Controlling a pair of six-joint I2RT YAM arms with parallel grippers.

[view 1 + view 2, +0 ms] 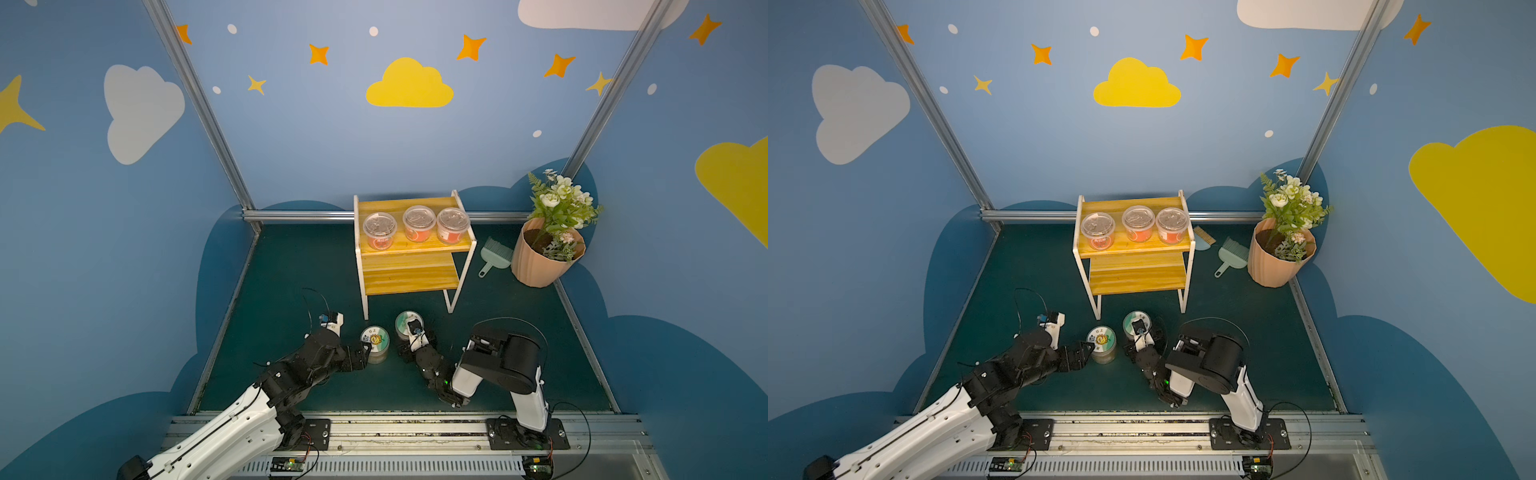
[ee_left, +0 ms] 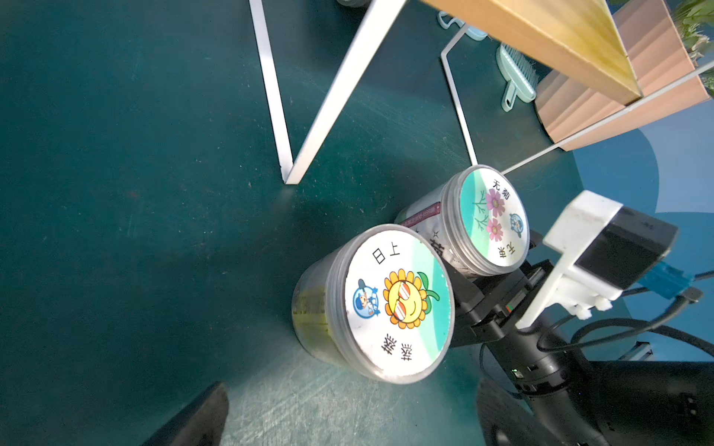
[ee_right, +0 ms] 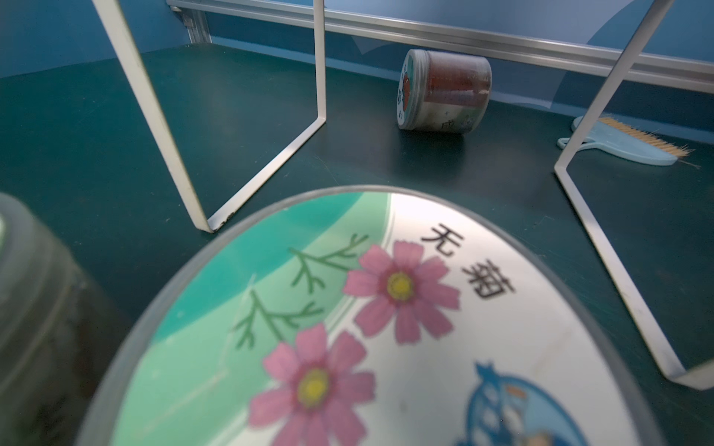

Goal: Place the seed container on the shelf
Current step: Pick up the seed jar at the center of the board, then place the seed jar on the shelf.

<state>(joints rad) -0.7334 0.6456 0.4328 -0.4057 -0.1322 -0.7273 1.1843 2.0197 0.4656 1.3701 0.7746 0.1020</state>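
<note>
The pink-flower seed container (image 3: 386,328) is carrying a round lid sticker, half green and half white. It has two pink flowers, a small blue cartoon figure and the characters 无菊. Two more characters near the edge are too unclear for me to read. The sunflower seed container (image 2: 402,305) is showing 日上 above a sunflower in sunglasses, with the same blue figure. The two characters at its other edge I cannot read surely.

Both are standing upright on the green floor (image 1: 291,270), close together and just in front of the shelf (image 1: 411,276). Their axes are vertical and their lids are facing up.

The right gripper (image 1: 415,334) is low at the side of the pink-flower one, and its wrist camera is covering part of the lid in both top views. Its dark fingers are reaching forward on two sides of the body, but I cannot tell whether they are pressing it. The left gripper (image 1: 365,347) is lying low at the side of the sunflower one. Its jaws are standing apart with nothing between them, and one fingertip is just at the lid's rim.

On the shelf's top plank three containers (image 1: 419,224) with orange labels are standing in a row, their writing too small to read. Behind the shelf another container (image 3: 444,92) with reddish contents is lying on its side.
</note>
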